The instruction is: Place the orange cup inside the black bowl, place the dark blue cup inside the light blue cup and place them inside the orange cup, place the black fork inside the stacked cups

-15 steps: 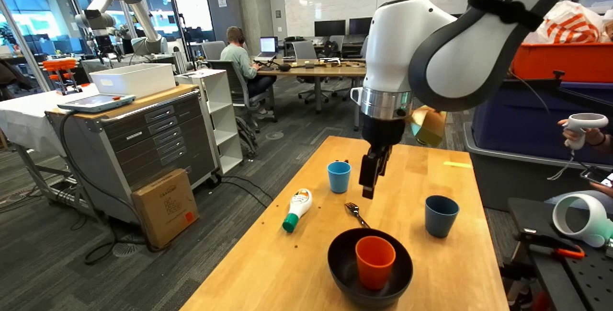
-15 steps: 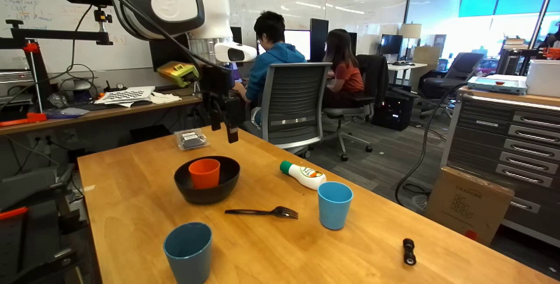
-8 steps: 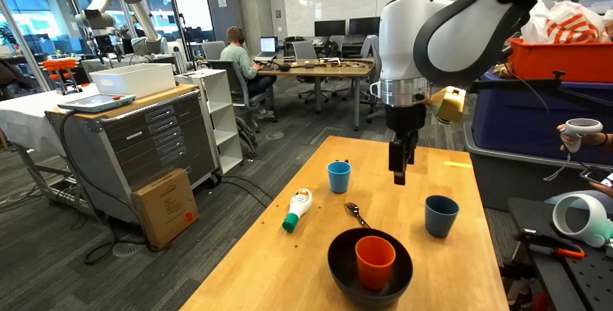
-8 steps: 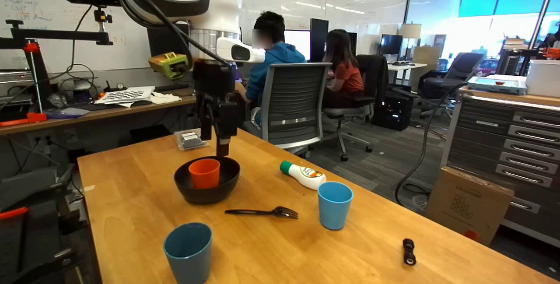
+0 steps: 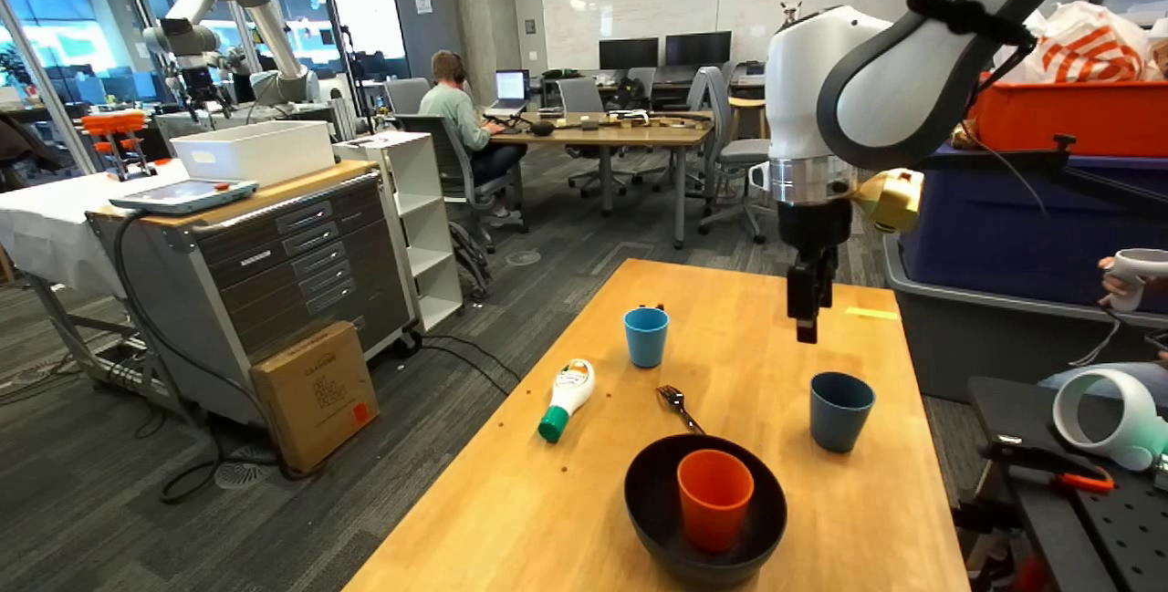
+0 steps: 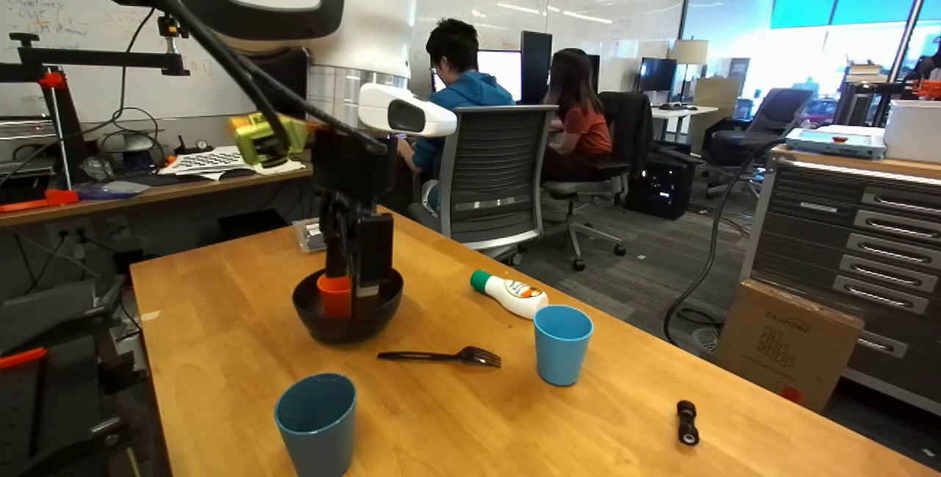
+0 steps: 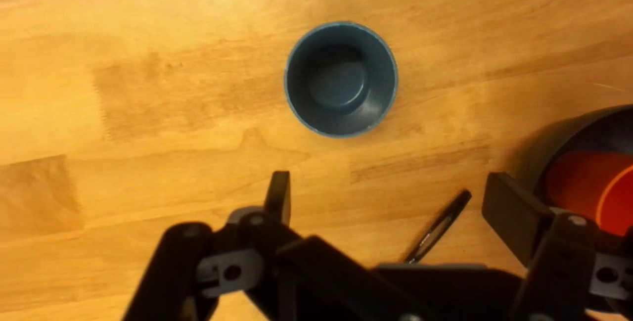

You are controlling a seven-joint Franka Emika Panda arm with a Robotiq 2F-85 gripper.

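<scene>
Drawing nearer the dark blue cup (image 7: 341, 81), jaws spread and empty, I seem ready to start nesting.

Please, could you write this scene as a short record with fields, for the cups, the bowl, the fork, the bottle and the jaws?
Orange cup: inside the black bowl
Dark blue cup: upright on the table, not nested
Light blue cup: upright on the table, not nested
Black fork: lying on the table
White bottle: on its side, green cap
Jaws: open, above the table, holding nothing
Remaining: blue cups into the orange one, then the fork
</scene>
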